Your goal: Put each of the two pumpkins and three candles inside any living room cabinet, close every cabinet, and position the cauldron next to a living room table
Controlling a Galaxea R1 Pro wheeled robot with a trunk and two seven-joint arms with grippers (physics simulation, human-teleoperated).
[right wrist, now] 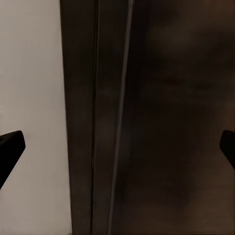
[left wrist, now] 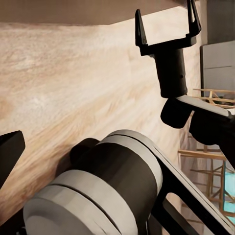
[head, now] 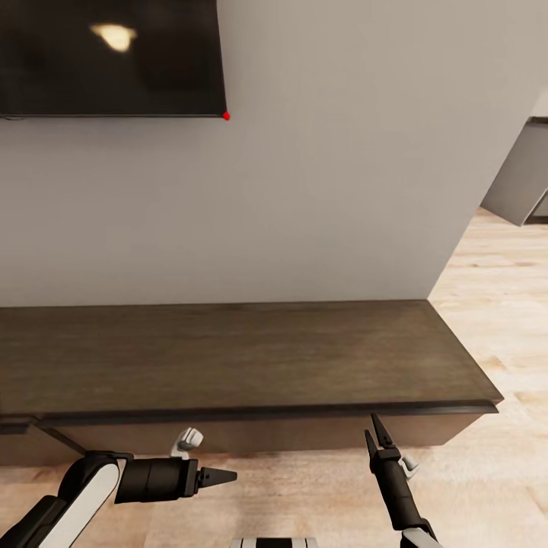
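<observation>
The long low dark-brown cabinet [head: 228,350] runs along the wall in front of me, and its top is bare. My left gripper [head: 222,478] hovers low before the cabinet front, pointing right and holding nothing. One fingertip [left wrist: 10,152] sits wide at the edge of its wrist view, so it reads as open. My right gripper [head: 374,432] points at the cabinet's right part, open and empty, and its spread fingers [left wrist: 140,29] show plainly. The right wrist view looks close at the dark cabinet wood [right wrist: 161,122]. The pumpkins, candles, cauldron and table are out of view.
A black TV [head: 106,53] hangs on the grey wall above the cabinet. Light wood floor [head: 487,320] opens past the cabinet's right end, toward grey kitchen units [head: 525,175]. At the far left the cabinet front [head: 15,426] looks stepped outward.
</observation>
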